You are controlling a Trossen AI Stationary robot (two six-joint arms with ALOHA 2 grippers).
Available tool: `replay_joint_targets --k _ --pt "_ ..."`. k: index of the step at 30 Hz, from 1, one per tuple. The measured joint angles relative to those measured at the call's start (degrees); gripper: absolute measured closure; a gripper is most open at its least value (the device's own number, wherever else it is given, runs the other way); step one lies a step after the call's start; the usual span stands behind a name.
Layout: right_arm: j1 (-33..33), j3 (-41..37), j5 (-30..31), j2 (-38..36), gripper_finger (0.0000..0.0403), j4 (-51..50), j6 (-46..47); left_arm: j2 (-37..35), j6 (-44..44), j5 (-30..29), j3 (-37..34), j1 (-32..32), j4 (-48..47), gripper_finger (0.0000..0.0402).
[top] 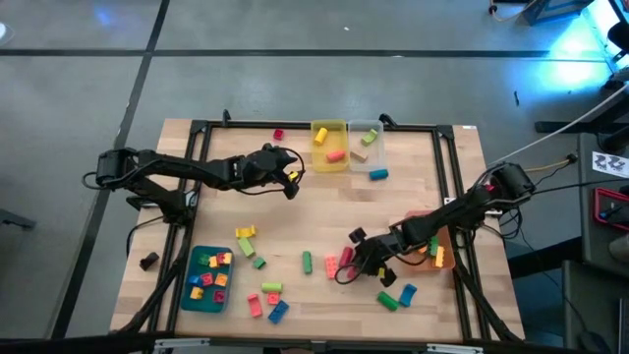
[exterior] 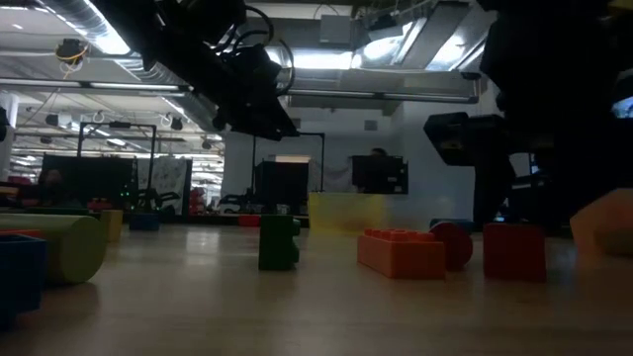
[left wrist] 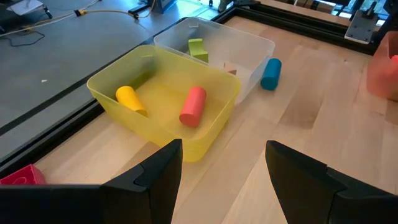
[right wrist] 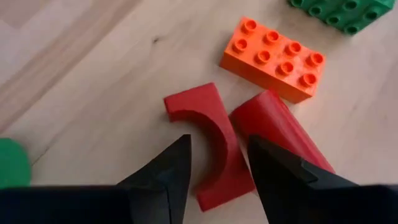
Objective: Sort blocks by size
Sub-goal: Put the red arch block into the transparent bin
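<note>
My right gripper (top: 346, 270) (right wrist: 217, 146) hangs open near the table's front right, pointing down. Its fingers stand on either side of a red arch block (right wrist: 208, 149) that lies flat on the wood; I cannot tell whether they touch it. Beside the arch lie a red cylinder (right wrist: 280, 127) and an orange studded brick (right wrist: 273, 59). More blocks lie scattered along the near half of the table, such as a green one (top: 307, 262). My left gripper (top: 293, 182) (left wrist: 224, 149) waits open above the table, left of the yellow bin (left wrist: 205, 134).
The yellow bin (top: 329, 145) holds a yellow and a red cylinder; the clear bin (top: 366, 143) beside it holds a few blocks, with a blue cylinder (top: 378, 174) outside. A teal bin (top: 208, 278) stands near left, an orange bin (top: 437, 236) under the right arm.
</note>
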Motion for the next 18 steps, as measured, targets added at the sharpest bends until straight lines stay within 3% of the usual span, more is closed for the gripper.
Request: replay_joint_targets --k 9,18 --pt "0.00 0.03 1.15 -0.02 0.0244 -6.83 0.29 0.01 -1.46 0.00 0.00 0.00 -0.02 0.0188" --pt "0.00 0.03 1.52 -0.02 0.0257 -6.86 6.04 0.02 -1.44 0.00 0.00 0.00 -0.03 0.0188"
